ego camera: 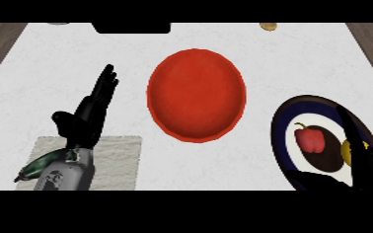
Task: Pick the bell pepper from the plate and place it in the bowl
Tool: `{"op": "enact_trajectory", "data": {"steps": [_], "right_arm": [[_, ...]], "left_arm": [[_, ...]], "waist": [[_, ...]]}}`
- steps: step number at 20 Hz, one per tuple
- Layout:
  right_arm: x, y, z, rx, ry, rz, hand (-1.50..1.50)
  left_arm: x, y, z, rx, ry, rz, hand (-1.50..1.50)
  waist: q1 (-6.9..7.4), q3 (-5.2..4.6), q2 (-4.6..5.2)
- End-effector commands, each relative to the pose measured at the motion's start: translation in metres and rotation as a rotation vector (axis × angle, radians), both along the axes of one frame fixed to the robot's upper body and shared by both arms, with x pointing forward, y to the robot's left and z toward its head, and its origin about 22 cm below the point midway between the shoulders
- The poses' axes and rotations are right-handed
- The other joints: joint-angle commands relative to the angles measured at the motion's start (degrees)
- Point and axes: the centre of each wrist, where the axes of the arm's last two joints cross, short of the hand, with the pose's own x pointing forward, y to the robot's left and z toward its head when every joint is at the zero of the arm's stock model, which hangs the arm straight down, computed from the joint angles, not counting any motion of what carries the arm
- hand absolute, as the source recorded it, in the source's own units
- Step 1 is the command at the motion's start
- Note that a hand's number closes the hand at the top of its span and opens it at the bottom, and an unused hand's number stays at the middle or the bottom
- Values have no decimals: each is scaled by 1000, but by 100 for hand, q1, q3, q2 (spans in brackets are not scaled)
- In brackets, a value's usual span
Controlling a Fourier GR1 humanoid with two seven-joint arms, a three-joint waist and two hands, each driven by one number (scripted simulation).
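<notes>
The white counter (306, 59) fills the frame, and the largest thing on it is the red bowl (197, 95), sitting just above the middle of the frame and holding nothing. Next in size is the plate (285, 128), dark-rimmed with a dark brown middle ringed in white, cut off by the right edge at lower right. A pale cloth mat (116, 158) lies at lower left, with a dark green vegetable (36, 165) at its left edge, partly behind the grey forearm. The left hand (91, 111) stands over the mat's upper edge in the left half of the frame, fingers straight and together, pointing up the frame, holding nothing; it looks at rest. The right hand (351, 133) shows only as a dark shape over the right side of the plate, and I cannot tell how it is set. The red bell pepper (311, 139) lies on the plate, stem toward upper left, its long axis running roughly up and down the frame; a yellow item (348, 153) sits just beside it to the right, mostly hidden. The pepper lies just left of the right hand and well apart from the left, so the right hand is the nearer one for the pick, and the bowl lies up and to the left of the pepper.
</notes>
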Motion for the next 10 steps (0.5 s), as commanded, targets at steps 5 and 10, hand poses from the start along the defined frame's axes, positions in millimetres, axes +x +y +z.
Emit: {"op": "enact_trajectory", "data": {"steps": [5,10], "right_arm": [[1,-19,-26,-54,13,-21,-150],[9,-35,-41,-152,73,-110,-150]], "left_arm": [[8,4,-18,-3,7,-10,0],[-17,-5,-8,-12,15,1,0]], "waist": [[-9,-2,3],[15,-1,-1]]}}
